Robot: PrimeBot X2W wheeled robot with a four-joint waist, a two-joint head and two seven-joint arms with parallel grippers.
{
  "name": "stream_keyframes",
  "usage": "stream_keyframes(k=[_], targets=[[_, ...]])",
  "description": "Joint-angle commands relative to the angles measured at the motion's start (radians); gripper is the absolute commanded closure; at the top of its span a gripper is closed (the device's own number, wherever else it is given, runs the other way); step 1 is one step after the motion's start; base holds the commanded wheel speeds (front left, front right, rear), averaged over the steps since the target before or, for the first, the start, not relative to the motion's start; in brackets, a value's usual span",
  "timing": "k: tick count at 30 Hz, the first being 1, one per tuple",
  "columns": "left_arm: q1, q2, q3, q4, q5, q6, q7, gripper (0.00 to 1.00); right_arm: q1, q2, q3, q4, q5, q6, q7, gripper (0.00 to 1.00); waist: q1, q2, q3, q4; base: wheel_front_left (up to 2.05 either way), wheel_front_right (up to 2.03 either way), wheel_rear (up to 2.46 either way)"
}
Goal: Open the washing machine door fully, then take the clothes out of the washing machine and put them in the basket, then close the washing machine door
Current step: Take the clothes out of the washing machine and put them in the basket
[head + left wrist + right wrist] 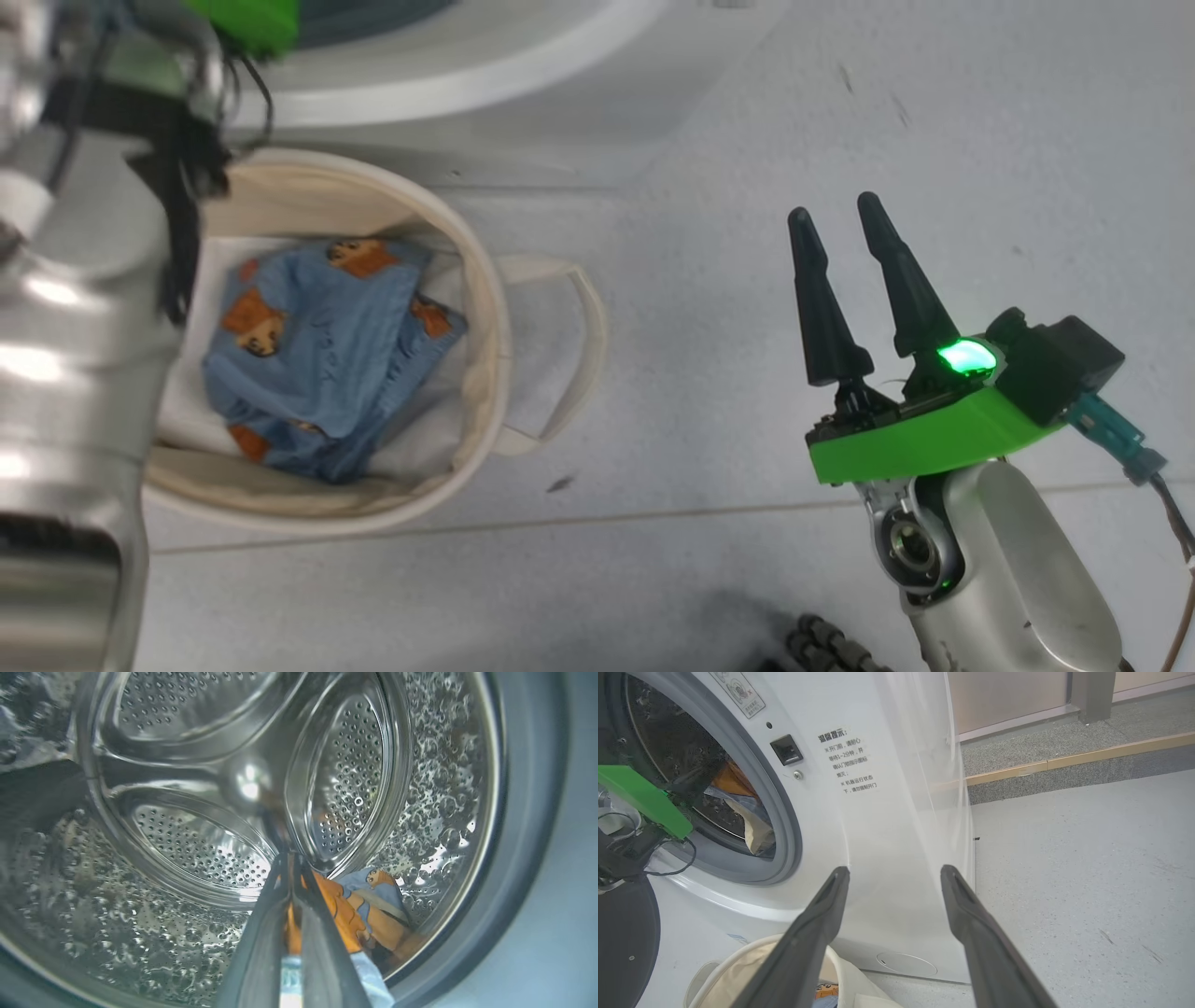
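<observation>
Some of the clothes (317, 364), light-blue with orange bear print, lie in the cream basket (485, 308) on the floor before the white washing machine (467, 75). My left arm reaches into the steel drum. There my left gripper (289, 858) is shut on more of the clothes (373, 896), with orange and pale fabric squeezed between its fingers. From the right wrist, that fabric (738, 793) shows in the drum opening and the door (621, 942) hangs open at the lower left. My right gripper (836, 210) stands open over the bare floor, right of the basket (738, 970).
The grey rubber drum ring (784, 812) frames the opening, with a latch socket (786, 750) and printed labels beside it. Pale grey floor (747, 513) stretches to the right. A raised kerb with a wooden strip (1064, 760) runs beyond the machine.
</observation>
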Motion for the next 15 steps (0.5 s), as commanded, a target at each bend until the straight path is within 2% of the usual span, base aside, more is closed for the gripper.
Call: stream_keyframes(k=[1, 15], targets=[[-0.008, 0.033, 0.013, -0.063, -0.006, 0.012, -0.004, 1.0, 0.036, 0.001, 0.015, -0.025, -0.008, 0.001, -0.012, 0.0, 0.0, 0.0, -0.033, 0.022, 0.0, 0.0, 0.0], [0.288, 0.052, 0.071, -0.395, -0.068, 0.049, -0.005, 1.0, 0.099, 0.001, 0.006, 0.006, -0.05, 0.001, -0.012, 0.0, 0.0, 0.0, -0.199, 0.088, 0.0, 0.0, 0.0]])
